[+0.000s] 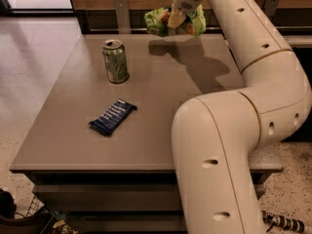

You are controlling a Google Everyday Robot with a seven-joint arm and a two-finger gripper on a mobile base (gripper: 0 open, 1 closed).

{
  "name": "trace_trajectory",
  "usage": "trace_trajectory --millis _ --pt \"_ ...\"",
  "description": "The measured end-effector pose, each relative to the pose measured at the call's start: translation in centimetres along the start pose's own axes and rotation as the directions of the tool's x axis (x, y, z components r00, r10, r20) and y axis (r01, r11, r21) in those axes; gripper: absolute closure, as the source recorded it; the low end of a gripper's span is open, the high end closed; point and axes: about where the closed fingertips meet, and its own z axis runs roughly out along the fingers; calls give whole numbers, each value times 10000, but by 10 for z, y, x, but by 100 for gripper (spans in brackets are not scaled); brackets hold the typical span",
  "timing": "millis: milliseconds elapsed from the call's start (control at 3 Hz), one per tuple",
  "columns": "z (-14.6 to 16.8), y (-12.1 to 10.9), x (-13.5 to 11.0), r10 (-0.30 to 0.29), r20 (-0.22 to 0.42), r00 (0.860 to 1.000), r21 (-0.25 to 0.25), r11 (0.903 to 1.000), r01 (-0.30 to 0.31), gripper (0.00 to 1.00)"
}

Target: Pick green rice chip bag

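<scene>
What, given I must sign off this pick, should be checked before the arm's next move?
1. Pincer shut on the green rice chip bag: ok.
2. Bag raised off the table: ok, its shadow lies on the tabletop below it.
3. Grasp firm enough to carry: cannot tell; the bag is crumpled and juts out on both sides of the pincer.
4. Green can upright and apart from the bag: ok.
5. Dark blue bar lying flat, well away from the pincer: ok.
</scene>
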Motion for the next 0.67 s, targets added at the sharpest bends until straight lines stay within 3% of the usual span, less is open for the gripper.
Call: trace_trajectory --millis 333,667 --pt "-41 -19 -18 -480 254 9985 740 9962 460 100" --pt "-84 -29 -28 -893 665 9938 1464 9861 788 100"
